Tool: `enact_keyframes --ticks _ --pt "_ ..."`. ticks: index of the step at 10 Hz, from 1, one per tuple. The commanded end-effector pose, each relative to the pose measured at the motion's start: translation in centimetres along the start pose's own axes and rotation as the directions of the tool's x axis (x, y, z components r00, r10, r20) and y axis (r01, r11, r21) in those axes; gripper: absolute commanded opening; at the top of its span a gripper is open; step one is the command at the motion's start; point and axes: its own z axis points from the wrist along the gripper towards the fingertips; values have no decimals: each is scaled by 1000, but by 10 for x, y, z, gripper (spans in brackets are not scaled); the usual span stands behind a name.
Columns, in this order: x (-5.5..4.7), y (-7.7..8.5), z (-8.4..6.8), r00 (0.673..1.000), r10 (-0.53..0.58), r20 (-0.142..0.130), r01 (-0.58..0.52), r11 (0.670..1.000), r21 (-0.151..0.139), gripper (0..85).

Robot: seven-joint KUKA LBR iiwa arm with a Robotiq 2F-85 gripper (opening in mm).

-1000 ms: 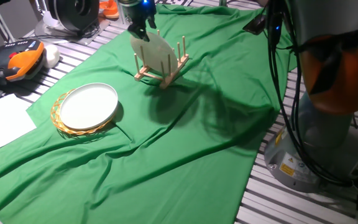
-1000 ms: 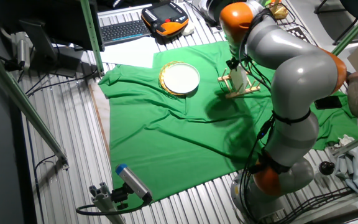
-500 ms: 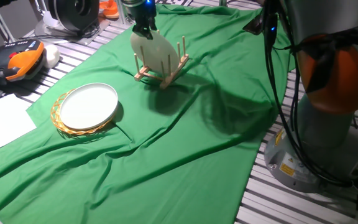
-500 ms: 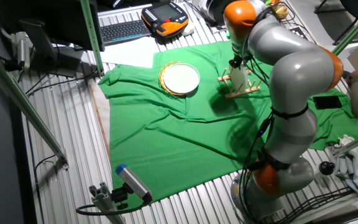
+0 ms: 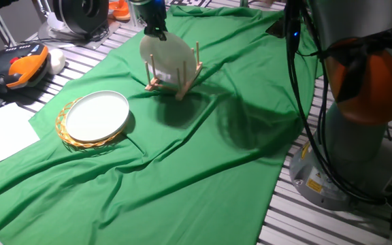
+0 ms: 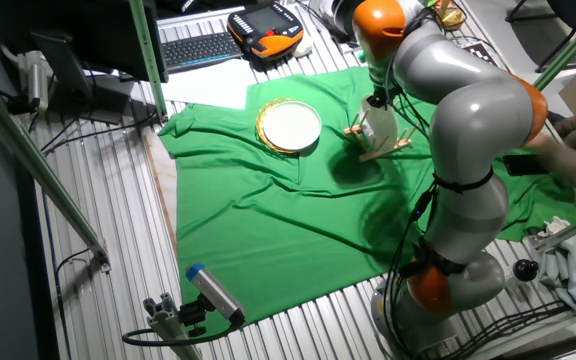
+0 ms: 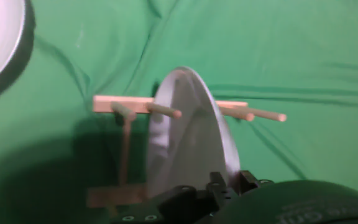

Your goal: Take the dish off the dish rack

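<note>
The dish is a white plate standing on edge between the pegs of the small wooden dish rack at the far side of the green cloth. My gripper comes down from above and is closing on the dish's upper rim. In the other fixed view the dish leans in the rack under the gripper. In the hand view the dish is edge-on, running from my gripper to the rack's pegs.
A second white plate lies flat on a round wicker mat to the left of the rack. A teach pendant and paper lie off the cloth at the left. The arm's base stands at the right.
The fingers are closing on the dish's top rim. The gripper and dish have shifted slightly left, and the rack has moved a little with them.
</note>
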Motion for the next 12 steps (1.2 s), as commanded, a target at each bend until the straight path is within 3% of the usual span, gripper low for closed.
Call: enact_keyframes --ticks 1,5,7,9,10,11,12 --pt "0 2 -5 1000 -2 -10 2 1000 3 0" --pt "-2 11 -19 1000 18 -13 -18 1000 1 0" --pt "-1 10 -20 1000 13 0 -13 1000 -1 0" --pt "-1 11 -21 1000 8 4 -8 999 33 0" --pt "-1 11 -21 1000 -1 22 -1 995 95 0" --pt "-1 13 -22 1000 13 24 -15 994 105 0" --pt "-1 14 -24 1000 15 19 -18 990 138 0"
